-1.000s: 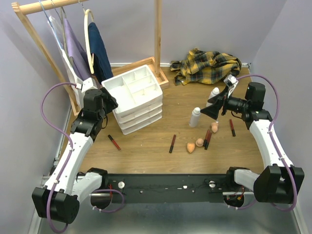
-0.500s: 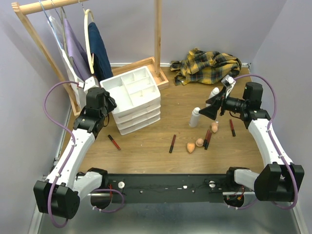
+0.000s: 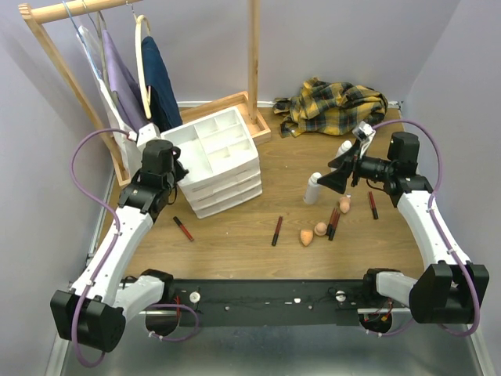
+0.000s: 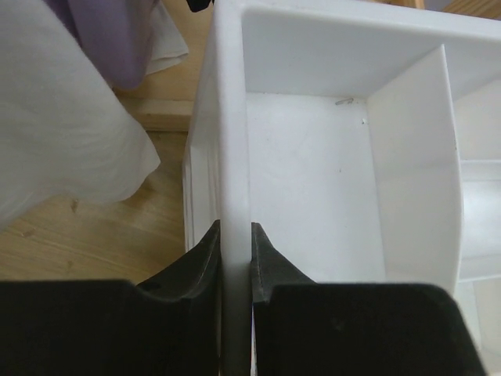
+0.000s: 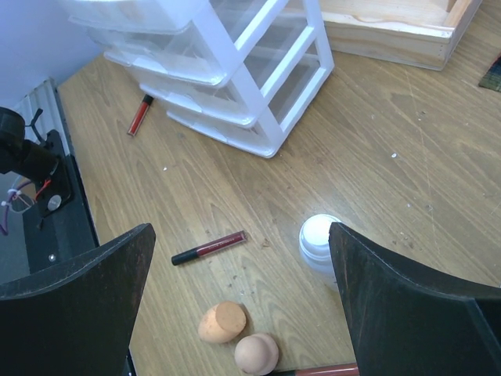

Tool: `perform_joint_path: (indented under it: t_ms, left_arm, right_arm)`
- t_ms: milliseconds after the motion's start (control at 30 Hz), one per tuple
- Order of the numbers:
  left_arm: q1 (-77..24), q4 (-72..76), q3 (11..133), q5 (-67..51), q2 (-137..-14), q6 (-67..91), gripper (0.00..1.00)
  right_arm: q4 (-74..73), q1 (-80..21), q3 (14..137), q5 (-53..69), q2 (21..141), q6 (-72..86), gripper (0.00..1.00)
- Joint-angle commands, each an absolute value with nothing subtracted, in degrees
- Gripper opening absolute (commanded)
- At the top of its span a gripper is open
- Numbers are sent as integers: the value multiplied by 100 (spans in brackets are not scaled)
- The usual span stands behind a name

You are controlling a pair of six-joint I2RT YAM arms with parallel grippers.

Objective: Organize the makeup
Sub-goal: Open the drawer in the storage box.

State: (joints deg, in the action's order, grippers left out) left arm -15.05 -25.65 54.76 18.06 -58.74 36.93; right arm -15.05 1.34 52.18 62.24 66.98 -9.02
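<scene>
My right gripper point(image 3: 335, 177) is open and empty, hovering just right of a standing white capped bottle point(image 3: 313, 188). In the right wrist view that bottle point(image 5: 319, 239) sits by the right finger point(image 5: 407, 305). Below the gripper point(image 5: 241, 229) lie a dark-red stick point(image 5: 210, 247) and two peach sponges point(image 5: 222, 322). A second white bottle point(image 3: 343, 150) stands behind it. A third sponge point(image 3: 344, 204) and more sticks point(image 3: 333, 222) lie nearby. My left gripper point(image 3: 176, 168) is shut on the left rim wall of the white drawer unit point(image 3: 215, 157). The left wrist view shows both fingers point(image 4: 205, 258) pinching that wall point(image 4: 235, 157).
One stick point(image 3: 183, 229) lies left of the drawers and another point(image 3: 276, 230) at mid-table. A yellow plaid cloth point(image 3: 337, 106) lies at the back right. A wooden clothes rack point(image 3: 253, 63) with hanging garments point(image 3: 156, 82) stands behind the drawer unit.
My left arm has shifted a little right and away, staying at the drawer unit's left rim. My right gripper has barely moved. The makeup has not moved.
</scene>
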Motion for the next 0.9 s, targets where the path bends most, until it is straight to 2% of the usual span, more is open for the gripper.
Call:
perform_joint_path:
  t_ms: [0,300,467,667,867]
  left_arm:
    - [-1556,-2435,5669,1547,-5537,4930,0]
    - [-1556,-2460,5809,1345,-5414,6239,0]
    - [-1573,-2706,5985,1327,-5388,6767,0]
    - [-1582,-2935,6108,1415,-5247,7373,0]
    - [-1591,-2962,6056,1476,-5098,7839,0]
  right_arm:
    - [-1591,27,5212,6231,6671,-1028,100]
    - [-1968,-570,5888,6293,6943,-1108,100]
    - [-1961,-1422,6380,6232,7452,-801,100]
    - [-600,-2512,6600,5898,8014,594,100]
    - [921,-3348,6688,4897,8367,2132,100]
